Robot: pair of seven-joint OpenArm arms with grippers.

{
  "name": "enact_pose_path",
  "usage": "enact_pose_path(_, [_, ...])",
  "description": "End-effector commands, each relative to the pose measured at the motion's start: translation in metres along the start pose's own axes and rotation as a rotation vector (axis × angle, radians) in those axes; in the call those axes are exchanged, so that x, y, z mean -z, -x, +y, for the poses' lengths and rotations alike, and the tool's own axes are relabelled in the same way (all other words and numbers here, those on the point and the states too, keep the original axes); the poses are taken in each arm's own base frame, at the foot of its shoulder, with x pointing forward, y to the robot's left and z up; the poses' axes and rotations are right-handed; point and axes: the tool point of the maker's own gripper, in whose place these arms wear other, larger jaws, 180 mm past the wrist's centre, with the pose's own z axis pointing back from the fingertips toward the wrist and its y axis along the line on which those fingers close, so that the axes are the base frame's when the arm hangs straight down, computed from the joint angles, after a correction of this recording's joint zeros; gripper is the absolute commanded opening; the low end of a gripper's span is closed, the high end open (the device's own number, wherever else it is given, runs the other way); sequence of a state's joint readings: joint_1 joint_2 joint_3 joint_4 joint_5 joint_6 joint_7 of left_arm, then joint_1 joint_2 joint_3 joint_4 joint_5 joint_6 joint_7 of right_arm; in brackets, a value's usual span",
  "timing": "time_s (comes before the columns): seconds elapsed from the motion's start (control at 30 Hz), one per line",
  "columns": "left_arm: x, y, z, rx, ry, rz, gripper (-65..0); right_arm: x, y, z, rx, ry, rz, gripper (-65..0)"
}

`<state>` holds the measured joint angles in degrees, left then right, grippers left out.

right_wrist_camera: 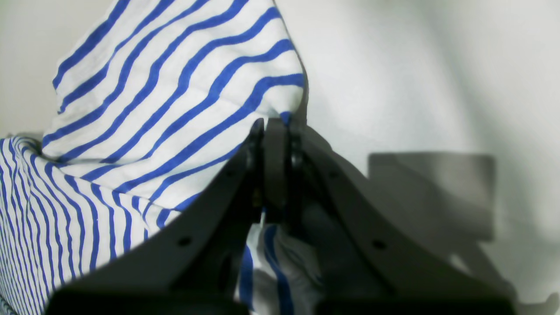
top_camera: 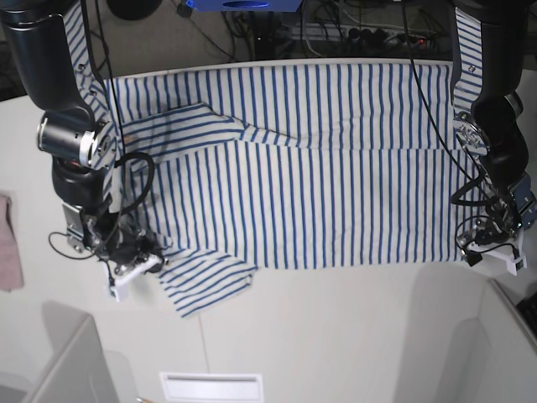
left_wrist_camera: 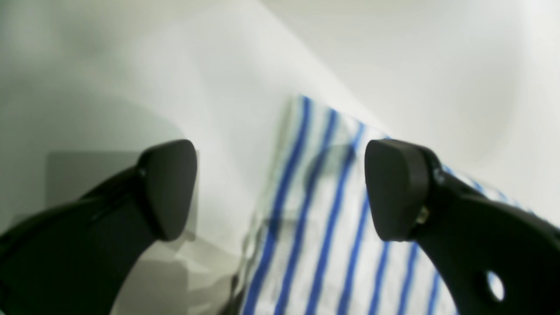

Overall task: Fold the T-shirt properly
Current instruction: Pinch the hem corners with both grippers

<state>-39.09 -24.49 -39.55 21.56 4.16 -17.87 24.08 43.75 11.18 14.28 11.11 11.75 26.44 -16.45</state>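
Note:
The T-shirt (top_camera: 310, 185), white with thin blue stripes, lies spread flat across the white table (top_camera: 352, 336). My right gripper (top_camera: 138, 259) is at the near left sleeve. In the right wrist view its jaws are pressed together on a lifted fold of the T-shirt (right_wrist_camera: 166, 100), with the right gripper (right_wrist_camera: 271, 127) pinching the cloth's edge. On the base view's right, my left gripper (top_camera: 491, 248) hovers at the shirt's near right corner. Seen from the left wrist, the left gripper (left_wrist_camera: 282, 190) stands wide open over the striped T-shirt (left_wrist_camera: 332, 227), nothing between its fingers (left_wrist_camera: 168, 188).
A pink cloth (top_camera: 7, 243) lies at the table's left edge. Cables and equipment (top_camera: 336, 34) crowd the space behind the table. A white slot-like plate (top_camera: 210, 386) sits near the front edge, with grey panels at both front corners.

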Motion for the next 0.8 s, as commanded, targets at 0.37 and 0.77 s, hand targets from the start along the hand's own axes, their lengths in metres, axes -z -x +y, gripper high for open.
enact_pose_path(0.37, [0.004,-0.002,-0.014,-0.014,0.034,-0.020,-7.6,-0.006,-0.026,-0.002,-0.012,0.004,-0.048,-65.0])
enact_pose_path(0.77, [0.005,0.009,-0.012,-0.011,0.032,-0.001,-65.0,-0.009,-0.027,-0.007,-0.011,0.013,-0.052,-65.0])
